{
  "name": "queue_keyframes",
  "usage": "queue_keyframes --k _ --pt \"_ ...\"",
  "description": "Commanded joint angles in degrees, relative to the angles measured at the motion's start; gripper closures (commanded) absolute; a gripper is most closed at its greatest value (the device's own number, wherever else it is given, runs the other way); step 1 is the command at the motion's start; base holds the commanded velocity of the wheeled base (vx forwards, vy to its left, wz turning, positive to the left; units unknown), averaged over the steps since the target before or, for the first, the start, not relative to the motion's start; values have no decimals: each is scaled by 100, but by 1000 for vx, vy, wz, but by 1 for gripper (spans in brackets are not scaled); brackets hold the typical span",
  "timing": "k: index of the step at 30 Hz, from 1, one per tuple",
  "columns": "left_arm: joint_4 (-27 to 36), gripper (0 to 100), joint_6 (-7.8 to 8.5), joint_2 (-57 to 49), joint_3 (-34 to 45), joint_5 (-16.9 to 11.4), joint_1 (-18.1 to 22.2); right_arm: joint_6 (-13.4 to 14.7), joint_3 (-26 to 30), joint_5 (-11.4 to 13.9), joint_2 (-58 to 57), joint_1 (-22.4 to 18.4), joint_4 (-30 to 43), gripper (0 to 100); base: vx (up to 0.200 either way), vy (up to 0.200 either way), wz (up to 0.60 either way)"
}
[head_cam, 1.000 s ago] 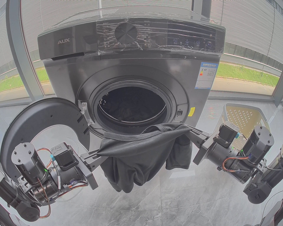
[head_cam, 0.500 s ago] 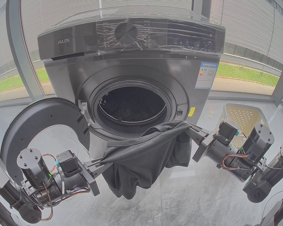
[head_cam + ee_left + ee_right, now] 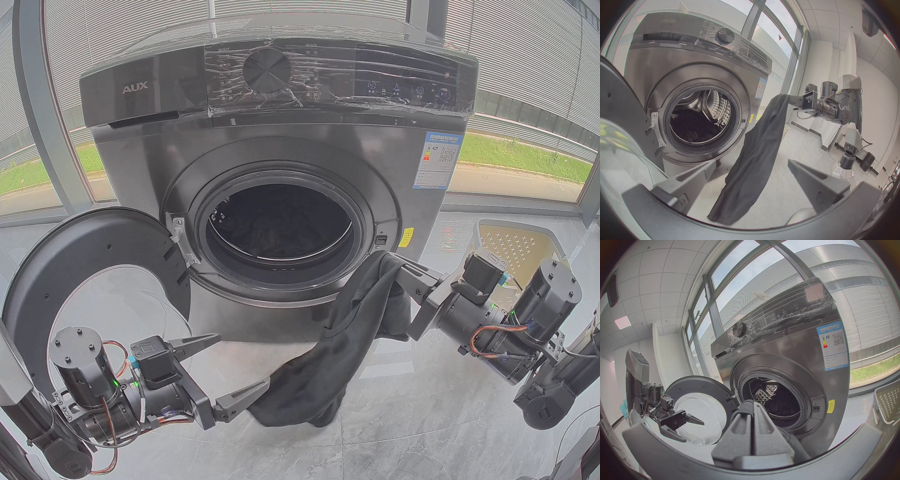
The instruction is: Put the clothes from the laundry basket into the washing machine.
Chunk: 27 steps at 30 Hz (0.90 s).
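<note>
The left gripper [image 3: 243, 360], low in front of the open round door [image 3: 81, 262], has its two fingers spread wide with nothing between them. In the head view its lower fingertip [image 3: 265, 384] lies at the edge of the dark garment [image 3: 350, 325]; whether they touch cannot be told. To the right, the right gripper [image 3: 390, 259] has its fingers pressed together on the top of that garment, just beside the lower right of the washing machine's [image 3: 281, 144] drum opening [image 3: 281, 225]. The cloth hangs from this one grip in a long slanting fold, its lower end still in the air above the floor tiles. Half a second ago the garment was stretched between both grippers, across the front of the opening. Since then the left fingers have let go and parted, that arm has sunk a little, and the freed end has dropped. The right gripper has kept its hold in nearly the same place. Counted: two grippers, one held garment, one machine with one door swung to the left, and one laundry basket [image 3: 519, 247] at the far right behind the right arm. A dark heap of clothes [image 3: 690, 128] lies inside the drum, its pieces not separable.
</note>
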Motion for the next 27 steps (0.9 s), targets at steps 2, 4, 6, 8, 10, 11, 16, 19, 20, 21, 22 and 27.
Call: queue_keyframes --k 2,4,6,8,10,11,16,19,20,21,22,27 --pt "-2 0 -4 200 143 -10 -49 8 -54 -14 21 84 -6 100 0 0 0" --pt "-10 0 -4 279 205 -10 -119 8 -63 -22 21 110 -6 100 0 0 0" --pt "-10 0 -4 455 266 -10 -339 8 -142 -84 21 145 3 100 0 0 0" --pt "-10 0 -13 657 222 -1 -524 8 -169 -154 30 145 3 100 0 0 0" --pt "-10 0 -13 824 161 -10 -594 17 -177 -163 30 145 3 100 0 0 0" --pt "-10 0 -13 1079 11 -10 -620 17 -177 -163 39 145 3 100 0 0 0" --pt "-19 0 -4 1668 -288 -10 -682 17 -265 -163 39 145 3 100 0 0 0" --pt "-19 0 -4 1808 -331 -19 -682 17 -336 -172 48 137 3 100 0 0 0" --pt "-19 0 -13 1817 -314 -54 -682 17 -353 -172 57 137 3 100 0 0 0" --pt "-19 0 -4 1817 -305 -107 -682 17 -380 -172 65 145 3 100 0 0 0" --pt "-19 0 -4 1817 -296 -177 -682 17 -397 -180 101 145 3 100 0 0 0" --pt "-10 0 -13 1887 -331 -326 -655 17 -503 -180 180 154 3 100 0 0 0"
